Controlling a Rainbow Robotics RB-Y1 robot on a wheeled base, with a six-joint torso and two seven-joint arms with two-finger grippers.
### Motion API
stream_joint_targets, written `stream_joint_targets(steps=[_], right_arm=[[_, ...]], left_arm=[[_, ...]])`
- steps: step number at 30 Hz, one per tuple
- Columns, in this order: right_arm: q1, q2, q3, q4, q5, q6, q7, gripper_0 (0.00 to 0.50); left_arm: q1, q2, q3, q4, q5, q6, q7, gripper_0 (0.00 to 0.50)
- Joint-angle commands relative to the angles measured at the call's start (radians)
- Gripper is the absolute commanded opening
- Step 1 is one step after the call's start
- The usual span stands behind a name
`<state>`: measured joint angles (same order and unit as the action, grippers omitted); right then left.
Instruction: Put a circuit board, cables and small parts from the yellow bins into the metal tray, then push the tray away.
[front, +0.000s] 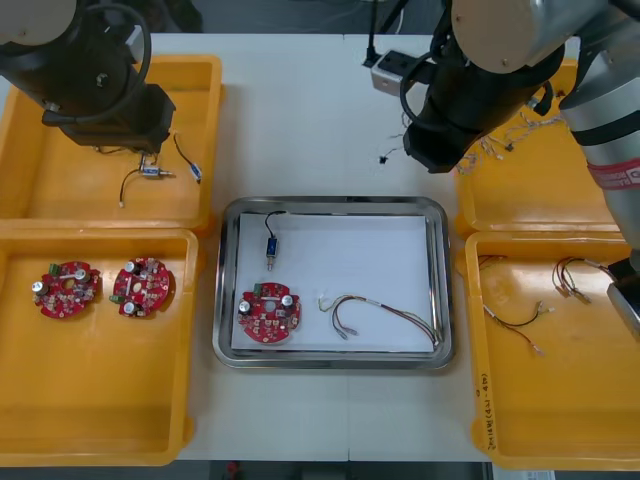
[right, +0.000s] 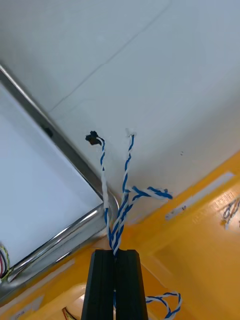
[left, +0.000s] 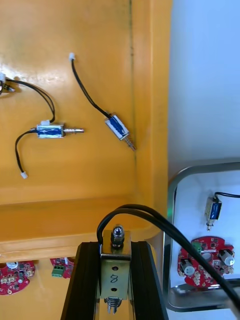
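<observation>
My right gripper (right: 115, 253) is shut on a twisted blue and white cable (right: 120, 200), whose loose ends hang over the table beside the metal tray's corner (right: 75, 160). In the front view the cable (front: 392, 148) dangles under the right arm, between the far right bin and the tray (front: 330, 205). My left gripper (left: 115, 247) is shut on a small metal part (left: 115, 270) with a black cable, above the far left yellow bin (left: 75, 190). The tray holds a red circuit board (front: 268, 313), a small part on a black cable (front: 271, 245) and a red and yellow cable (front: 375, 310).
Three more small metal parts (front: 150, 172) lie in the far left bin (front: 60, 190). The near left bin has two red circuit boards (front: 66, 290). Blue and white cables (front: 520, 130) lie in the far right bin. Thin cables (front: 515, 318) lie in the near right bin.
</observation>
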<state>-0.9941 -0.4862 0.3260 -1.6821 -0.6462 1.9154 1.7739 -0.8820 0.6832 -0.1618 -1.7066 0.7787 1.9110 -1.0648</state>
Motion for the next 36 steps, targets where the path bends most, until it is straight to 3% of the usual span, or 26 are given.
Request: stream_joint_targets(steps=[1,8,13,19,27,36], right_arm=[[0.015,0.046,0.019,-0.034,-0.020,0.004,0.107,0.000],[0.084,0.080,0.044,-0.091,-0.010,0.004,0.219,0.000],[0.155,0.080,0.110,-0.179,0.033,0.004,0.226,0.000],[0.224,0.089,0.117,-0.192,0.020,-0.022,0.242,0.000],[0.273,0.115,0.205,-0.192,0.125,-0.081,0.263,0.000],[0.333,0.115,0.252,-0.191,0.175,-0.167,0.271,0.000]], left_arm=[[0.003,-0.019,-0.013,-0.036,0.034,0.009,0.131,0.000],[0.000,-0.024,-0.024,-0.039,0.045,0.009,0.149,0.000],[0.000,-0.024,-0.024,-0.036,0.045,0.009,0.151,0.000],[0.000,-0.024,-0.024,-0.036,0.042,0.009,0.149,0.000],[0.001,-0.024,-0.025,-0.036,0.043,0.009,0.151,0.000],[0.001,-0.024,-0.025,-0.036,0.042,0.009,0.148,0.000]])
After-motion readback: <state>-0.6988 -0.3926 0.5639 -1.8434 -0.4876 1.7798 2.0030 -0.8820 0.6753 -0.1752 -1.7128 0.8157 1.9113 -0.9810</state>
